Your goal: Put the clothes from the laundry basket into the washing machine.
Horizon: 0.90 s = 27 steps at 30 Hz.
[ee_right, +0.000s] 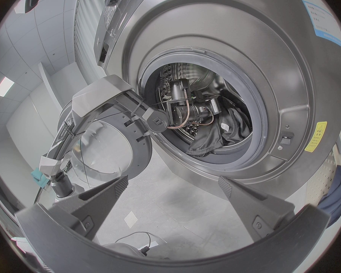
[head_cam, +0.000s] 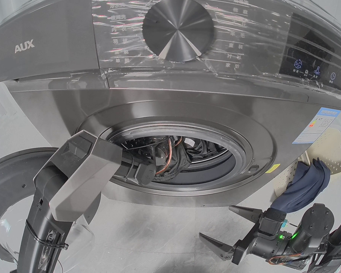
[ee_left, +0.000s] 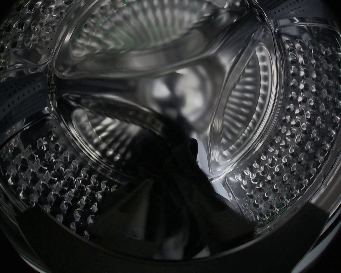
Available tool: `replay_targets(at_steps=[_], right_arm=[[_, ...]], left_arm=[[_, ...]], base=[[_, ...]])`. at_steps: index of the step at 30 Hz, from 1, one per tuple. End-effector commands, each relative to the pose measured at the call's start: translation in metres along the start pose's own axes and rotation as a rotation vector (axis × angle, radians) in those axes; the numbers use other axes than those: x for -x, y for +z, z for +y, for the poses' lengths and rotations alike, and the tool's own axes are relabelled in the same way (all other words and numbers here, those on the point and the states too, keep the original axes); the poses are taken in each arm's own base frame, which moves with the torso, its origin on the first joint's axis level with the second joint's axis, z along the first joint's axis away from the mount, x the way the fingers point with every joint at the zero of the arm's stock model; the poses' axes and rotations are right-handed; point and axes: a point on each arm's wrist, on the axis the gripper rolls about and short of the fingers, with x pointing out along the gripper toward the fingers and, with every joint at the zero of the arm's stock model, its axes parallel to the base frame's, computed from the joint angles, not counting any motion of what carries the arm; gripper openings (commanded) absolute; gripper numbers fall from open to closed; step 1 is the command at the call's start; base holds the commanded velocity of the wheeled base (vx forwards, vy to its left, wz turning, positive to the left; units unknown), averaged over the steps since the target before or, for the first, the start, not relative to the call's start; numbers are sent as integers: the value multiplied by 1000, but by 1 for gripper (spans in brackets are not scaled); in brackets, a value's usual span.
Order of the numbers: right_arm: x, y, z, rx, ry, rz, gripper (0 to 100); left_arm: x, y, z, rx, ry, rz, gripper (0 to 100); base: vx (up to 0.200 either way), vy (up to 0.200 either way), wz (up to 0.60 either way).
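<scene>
Closest to me, the right gripper (head_cam: 216,222) hangs low over the glossy grey floor (head_cam: 151,232). Its wedge-shaped jaws with ribbed pads are spread wide, with nothing between them.

Just past those jaws, to their outer side, a soft navy garment (head_cam: 307,186) droops in folds over the rim of the white, hole-punched laundry basket (head_cam: 331,148).

Straight ahead of the open jaws stands the washing machine (head_cam: 185,107), brushed grey metal with a broad round collar around its mouth. Its circular glazed door (head_cam: 11,182) is swung aside, well off to their left.

The angular, grey-shelled left arm (head_cam: 83,171) goes in through the mouth. The left gripper (ee_right: 212,109), a copper-coloured cable looped at its wrist, sits inside against a crumpled black garment (head_cam: 178,160). Whether its jaws clench the cloth or have released it I cannot tell.

The black cloth lies bunched just inside the lower lip of the opening, right under and around those jaws. Behind it curves the shiny steel drum (ee_left: 310,95), dimpled, perforated, with smooth ribbed paddles.

Above the mouth, a spun-metal dial (head_cam: 178,29) sits under wrinkled clear film.
</scene>
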Motion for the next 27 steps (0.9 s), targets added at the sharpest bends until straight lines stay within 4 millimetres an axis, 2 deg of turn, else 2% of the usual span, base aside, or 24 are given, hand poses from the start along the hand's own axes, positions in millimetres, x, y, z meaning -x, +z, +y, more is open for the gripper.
replay_targets(at_steps=[1,3,5,7,14,15,20,27], right_arm=[[0,0,0,-1,0,1,100],[0,0,0,0,0,1,100],[0,0,0,1,0,2,100],[0,0,0,1,0,2,100],[0,0,0,0,0,-1,100],[0,0,0,0,0,-1,100],[0,0,0,1,2,1,100],[0,0,1,0,2,-1,100]], left_arm=[[7,-14,-1,-12,2,56,100],[19,-20,-4,-35,3,117,100],[23,-23,-4,-44,4,144,100],[36,-44,-2,-89,7,269,100],[37,-61,6,-137,24,330,100],[34,-69,9,-150,29,334,0],[24,-71,9,-147,26,313,0],[2,-51,7,-107,37,199,0]], base=[[0,0,0],[0,0,0],[0,0,0],[0,0,0],[0,0,0],[0,0,0],[0,0,0],[0,0,0]])
